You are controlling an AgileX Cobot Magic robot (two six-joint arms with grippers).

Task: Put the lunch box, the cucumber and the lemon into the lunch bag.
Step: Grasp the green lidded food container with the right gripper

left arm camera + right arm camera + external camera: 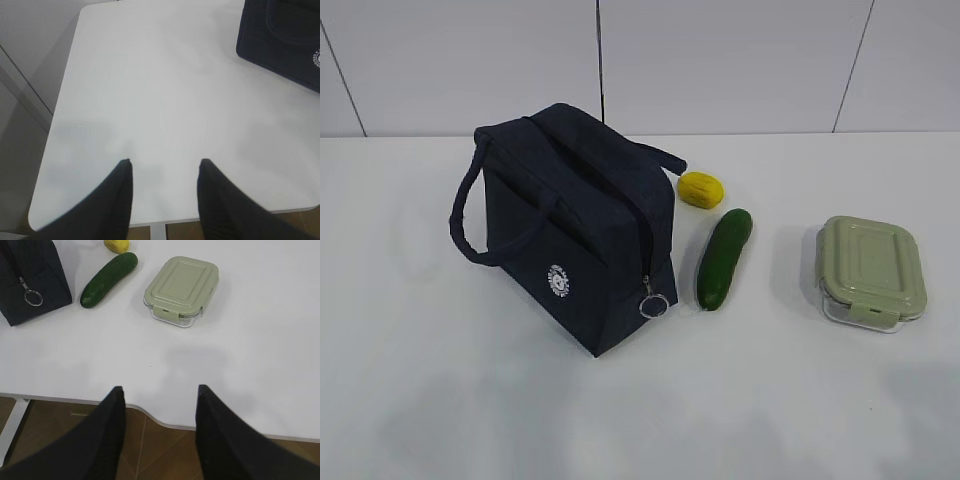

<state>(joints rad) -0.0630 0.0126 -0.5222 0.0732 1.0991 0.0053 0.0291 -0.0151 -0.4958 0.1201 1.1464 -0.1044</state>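
Observation:
The dark navy lunch bag [570,225] stands left of centre on the white table, zipper open, its ring pull [653,304] hanging at the near corner. To its right lie the yellow lemon [701,188], the dark green cucumber [724,258] and the lunch box [871,270] with its sage-green lid. Neither arm shows in the exterior view. My left gripper [165,162] is open over bare table, with the bag's corner [285,40] far off at the upper right. My right gripper [160,388] is open above the table's near edge, the lunch box [181,287] ahead of it.
The white table [440,400] has a rounded near-left corner [37,220] and a wavy front edge [165,422]; brown floor lies below. A pale panelled wall [720,60] runs behind the table.

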